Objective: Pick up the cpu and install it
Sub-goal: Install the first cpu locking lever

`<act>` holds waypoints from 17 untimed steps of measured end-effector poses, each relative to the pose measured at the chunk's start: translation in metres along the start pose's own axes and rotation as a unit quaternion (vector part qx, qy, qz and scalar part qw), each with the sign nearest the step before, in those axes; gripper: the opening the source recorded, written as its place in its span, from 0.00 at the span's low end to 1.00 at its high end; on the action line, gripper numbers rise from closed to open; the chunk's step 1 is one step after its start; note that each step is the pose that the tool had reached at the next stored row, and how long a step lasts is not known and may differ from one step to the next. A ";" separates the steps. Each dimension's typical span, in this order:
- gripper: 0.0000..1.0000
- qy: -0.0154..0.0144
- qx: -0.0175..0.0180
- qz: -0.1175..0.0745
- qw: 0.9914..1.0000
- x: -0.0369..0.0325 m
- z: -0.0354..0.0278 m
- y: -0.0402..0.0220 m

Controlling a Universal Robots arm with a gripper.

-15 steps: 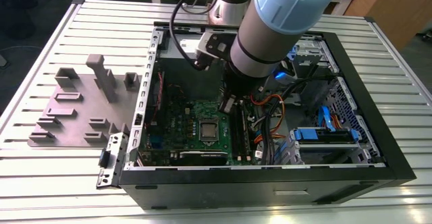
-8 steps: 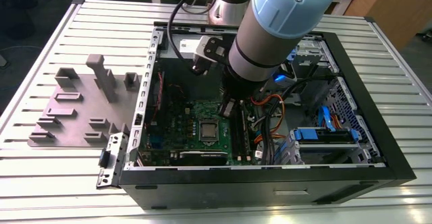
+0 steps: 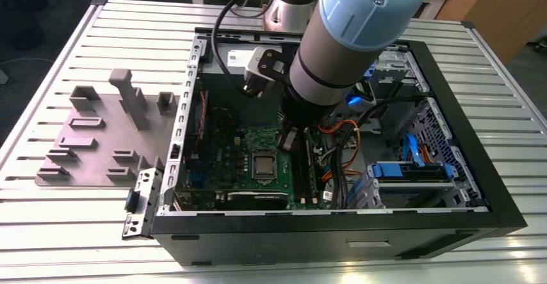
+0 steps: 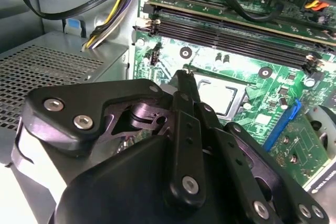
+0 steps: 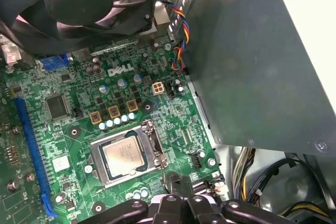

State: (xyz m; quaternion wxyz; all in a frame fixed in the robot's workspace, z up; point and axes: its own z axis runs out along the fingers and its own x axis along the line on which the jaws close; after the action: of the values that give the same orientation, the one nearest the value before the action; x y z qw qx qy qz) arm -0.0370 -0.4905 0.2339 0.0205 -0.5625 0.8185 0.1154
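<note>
Inside the open case [image 3: 478, 188], on the green board [image 3: 235, 162], the cpu [image 3: 264, 165] sits flat within its silver socket frame [image 3: 264, 176], roughly mid-board. In the first wrist view the cpu [image 5: 124, 156] shows its pale metal top squarely inside the frame [image 5: 157, 150], with a row of small capacitors [image 5: 113, 121] just beside the frame's far edge and a blue slot [image 5: 31, 156] running along the board's side. In the second wrist view the cpu [image 4: 218, 94] gleams past the gripper [image 4: 185, 77], memory slots [image 4: 231, 38] lying just beyond it.

The arm [image 3: 350, 34] reaches down into the case from the table's [image 3: 51, 233] far edge, its wrist over the board near the socket. The gripper's fingertips [image 4: 184, 85] look pressed together with nothing between them, standing just beside the frame, apart from the cpu. The gripper [image 5: 176, 182] pokes in at the frame's near corner in the first wrist view.

Orange and black cables [image 3: 342, 143] loop beside the board. A grey fixture plate [image 3: 94, 143] lies on the table next to the case, toward the exterior view's left.
</note>
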 end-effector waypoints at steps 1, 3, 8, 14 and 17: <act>0.11 0.000 0.000 0.000 1.000 0.0004 0.0001 0.0002; 0.11 0.000 0.000 0.000 1.000 0.0014 0.0000 -0.0001; 0.11 0.001 -0.001 -0.005 1.000 0.0042 -0.0005 -0.0010; 0.11 0.004 -0.003 -0.024 1.000 0.0077 -0.0007 -0.0020; 0.11 0.006 -0.004 -0.038 0.999 0.0084 -0.0009 -0.0022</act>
State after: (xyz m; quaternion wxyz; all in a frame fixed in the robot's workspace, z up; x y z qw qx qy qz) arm -0.0380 -0.4992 0.2330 0.0179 -0.5943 0.7959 0.1144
